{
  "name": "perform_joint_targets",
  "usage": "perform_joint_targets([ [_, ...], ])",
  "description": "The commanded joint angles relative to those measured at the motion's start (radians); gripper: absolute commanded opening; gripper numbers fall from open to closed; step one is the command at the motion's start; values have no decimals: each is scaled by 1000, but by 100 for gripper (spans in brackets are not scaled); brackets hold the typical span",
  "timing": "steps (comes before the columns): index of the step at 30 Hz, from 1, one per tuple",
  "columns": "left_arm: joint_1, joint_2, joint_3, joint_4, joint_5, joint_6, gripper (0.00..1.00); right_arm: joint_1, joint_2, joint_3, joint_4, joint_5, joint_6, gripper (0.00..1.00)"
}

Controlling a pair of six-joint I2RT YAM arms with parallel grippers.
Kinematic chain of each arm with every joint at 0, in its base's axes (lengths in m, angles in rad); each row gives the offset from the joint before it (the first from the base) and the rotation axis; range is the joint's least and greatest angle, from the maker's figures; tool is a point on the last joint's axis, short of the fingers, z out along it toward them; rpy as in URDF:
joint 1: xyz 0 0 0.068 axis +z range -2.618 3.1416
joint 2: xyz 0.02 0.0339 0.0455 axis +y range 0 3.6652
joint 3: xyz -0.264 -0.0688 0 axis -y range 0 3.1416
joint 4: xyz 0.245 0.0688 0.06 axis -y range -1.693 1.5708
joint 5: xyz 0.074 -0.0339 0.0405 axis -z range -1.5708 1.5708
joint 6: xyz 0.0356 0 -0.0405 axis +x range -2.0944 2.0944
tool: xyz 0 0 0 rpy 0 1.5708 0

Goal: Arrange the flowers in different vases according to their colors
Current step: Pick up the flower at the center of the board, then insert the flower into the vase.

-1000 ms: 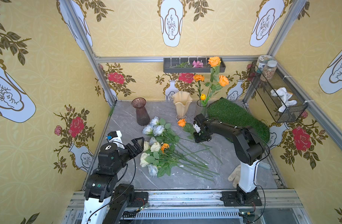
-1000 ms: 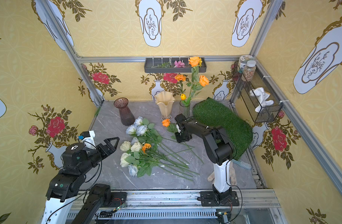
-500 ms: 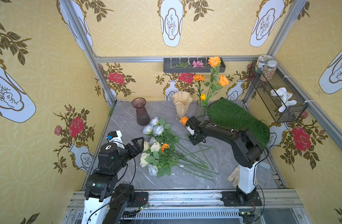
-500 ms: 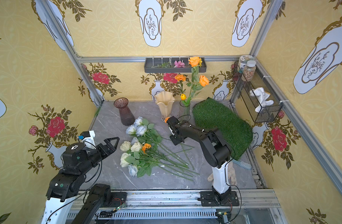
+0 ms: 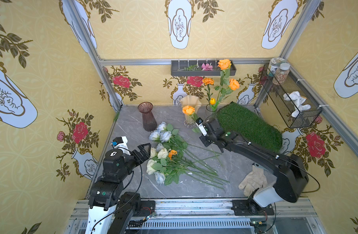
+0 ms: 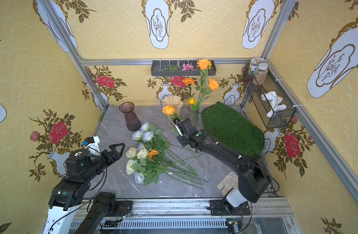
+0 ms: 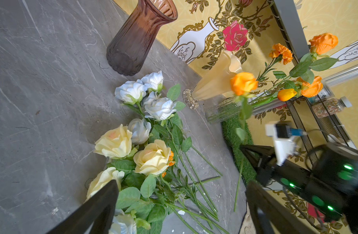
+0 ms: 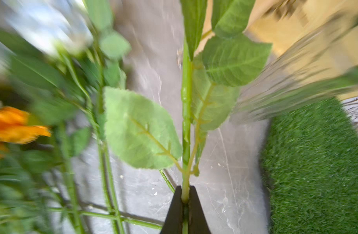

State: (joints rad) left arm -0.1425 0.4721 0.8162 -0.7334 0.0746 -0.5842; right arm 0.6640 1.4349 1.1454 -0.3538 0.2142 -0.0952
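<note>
The right gripper [image 8: 185, 195] is clenched on the green stem of an orange rose [image 5: 188, 110], pinching it about midway, below its leaves. The rose leans clearly to the left. In both top views its bloom shows in front of the cream ruffled-rim vase [image 5: 191, 102], which sits at the middle of the worktop's [image 5: 131, 125] back edge. Just beside that vase, toward the back right corner, the clear ribbed glass vase [image 7: 220, 111] holds two orange roses, an orange marigold and a small yellow-orange bud. The purple-brown ribbed glass vase [image 5: 147, 117] stands empty nearer the back left corner, well apart from the other two.

The left gripper [image 6: 115, 151] hangs released near the left edge, jaws spread wide, pointing at the pile of loose flowers [image 5: 174, 162] lying in the middle of the worktop. In that pile are pale blue-white roses [image 5: 161, 133], cream roses [image 5: 156, 154] and one orange marigold [image 5: 172, 153], with their stems fanned toward the front right.

A green grass mat [image 5: 249, 125] covers the right side, and a work glove [image 5: 254, 179] lies near the front right corner.
</note>
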Motion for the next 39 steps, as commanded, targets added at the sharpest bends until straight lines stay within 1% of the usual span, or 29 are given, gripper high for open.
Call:
perform_joint_targets([
  [1, 2, 4, -2, 18, 1, 6, 100, -28, -158, -118, 438, -36, 59, 0],
  [3, 1, 7, -2, 18, 2, 6, 100, -60, -229, -182, 633, -15, 98, 0],
  [5, 1, 11, -3, 17, 2, 6, 100, -100, -255, -188, 735, -9, 147, 0],
  [7, 1, 14, -3, 18, 3, 6, 100, -153, -256, -157, 772, -35, 206, 0],
  [10, 2, 21, -2, 17, 5, 5, 100, -228, -232, -112, 856, -61, 267, 0],
  [15, 0, 32, -2, 17, 5, 7, 100, -313, -139, 5, 1017, -49, 306, 0],
  [18, 0, 37, -3, 17, 5, 6, 100, -334, -69, 114, 1039, -52, 281, 0],
  [21, 1, 39, -3, 17, 5, 6, 100, -335, -13, 206, 1025, -37, 190, 0],
  [23, 1, 38, -3, 17, 5, 6, 100, -343, 13, 227, 1049, -16, 166, 0],
  [29, -2, 37, -4, 19, 6, 5, 100, -379, 82, 267, 1089, -6, 168, 0],
  [35, -2, 36, -5, 20, 6, 5, 100, -395, 168, 353, 1081, -20, 154, 0],
  [39, -2, 34, -5, 20, 6, 5, 100, -391, 192, 333, 1077, -32, 148, 0],
])
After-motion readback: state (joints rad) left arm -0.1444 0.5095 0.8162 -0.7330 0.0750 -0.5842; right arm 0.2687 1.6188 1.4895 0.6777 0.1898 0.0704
